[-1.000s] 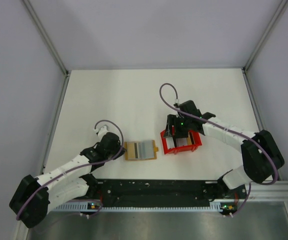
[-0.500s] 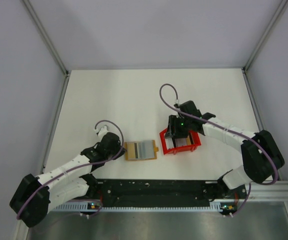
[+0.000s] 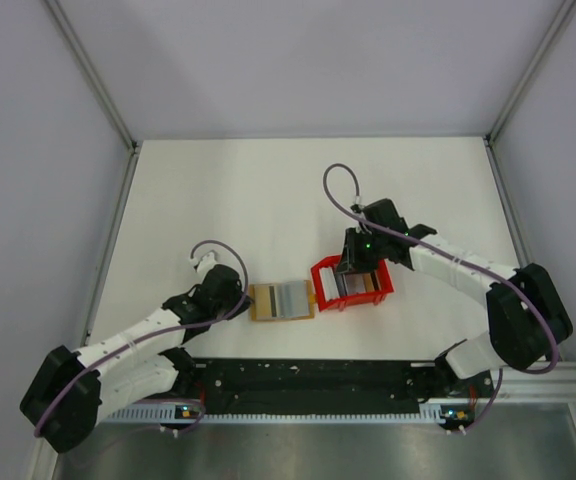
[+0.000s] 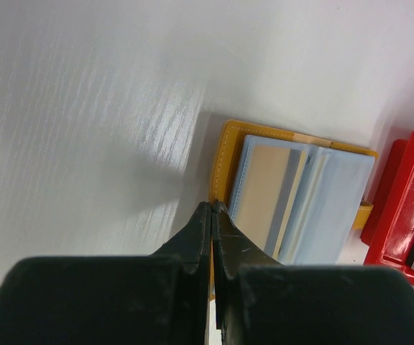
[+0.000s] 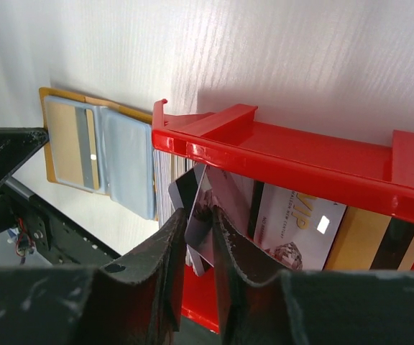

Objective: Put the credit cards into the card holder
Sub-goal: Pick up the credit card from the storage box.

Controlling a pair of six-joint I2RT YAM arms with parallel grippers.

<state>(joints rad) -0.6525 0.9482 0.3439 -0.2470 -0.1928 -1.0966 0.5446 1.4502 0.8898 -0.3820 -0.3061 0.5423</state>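
Note:
The orange card holder (image 3: 281, 300) lies open on the table, showing pale blue sleeves and a beige card with a grey stripe (image 4: 264, 194). My left gripper (image 4: 213, 207) is shut, its tips pressed at the holder's left edge (image 4: 225, 158). My right gripper (image 5: 196, 215) reaches into the red tray (image 5: 264, 154), its jaws closing on a silvery credit card (image 5: 207, 194) that stands tilted up between them. More credit cards lie in the tray, among them a white VIP card (image 5: 297, 223). In the top view the right gripper (image 3: 353, 282) sits over the tray (image 3: 320, 272).
The red tray stands just right of the card holder, almost touching its tab. The black rail (image 3: 308, 380) with both arm bases runs along the near edge. Metal frame posts and grey walls bound the white table (image 3: 268, 200).
My right gripper's jaws have narrowed around a card in the tray. The red tray has slid left toward the card holder. The left arm has stayed still.

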